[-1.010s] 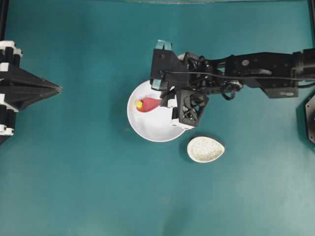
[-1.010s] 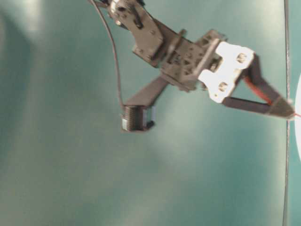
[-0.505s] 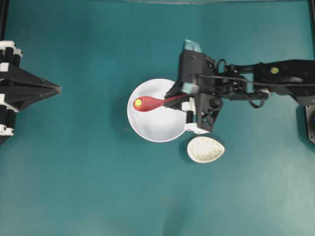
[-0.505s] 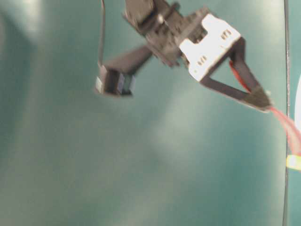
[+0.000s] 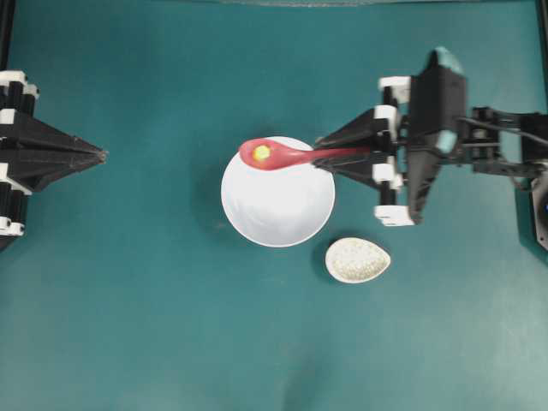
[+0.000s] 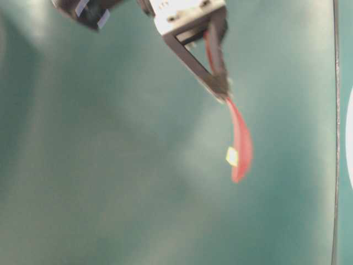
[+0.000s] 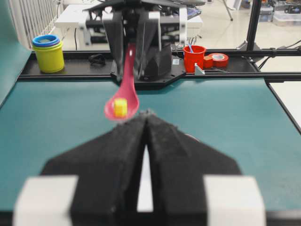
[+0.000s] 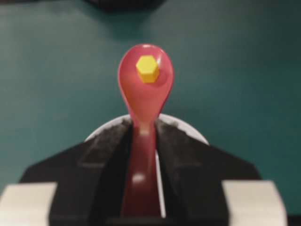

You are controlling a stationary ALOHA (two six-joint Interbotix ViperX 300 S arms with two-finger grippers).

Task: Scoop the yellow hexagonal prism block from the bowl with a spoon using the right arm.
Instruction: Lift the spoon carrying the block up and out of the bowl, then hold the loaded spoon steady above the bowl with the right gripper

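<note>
- Since the earlier frame, the right gripper [image 5: 318,157] has drawn back toward the right edge of the tabletop and lifted the spoon [image 5: 287,155] clear of the white bowl [image 5: 277,205].
- Yellow hexagonal prism block [image 8: 147,68]: resting in the spoon's scoop, above the bowl's far rim in the overhead view.
- Right gripper: jaws clamped on the spoon handle.
- Left gripper [image 5: 101,156]: fingers together, holding nothing, parked at the left edge.
- Speckled oval dish [image 5: 357,260]: just beside the bowl, apart.
- Risk: a tilt or jolt of the scoop could roll the loose block out.
- Pose: right arm retracted, gripper roughly level, spoon pointing toward the left arm.
</note>
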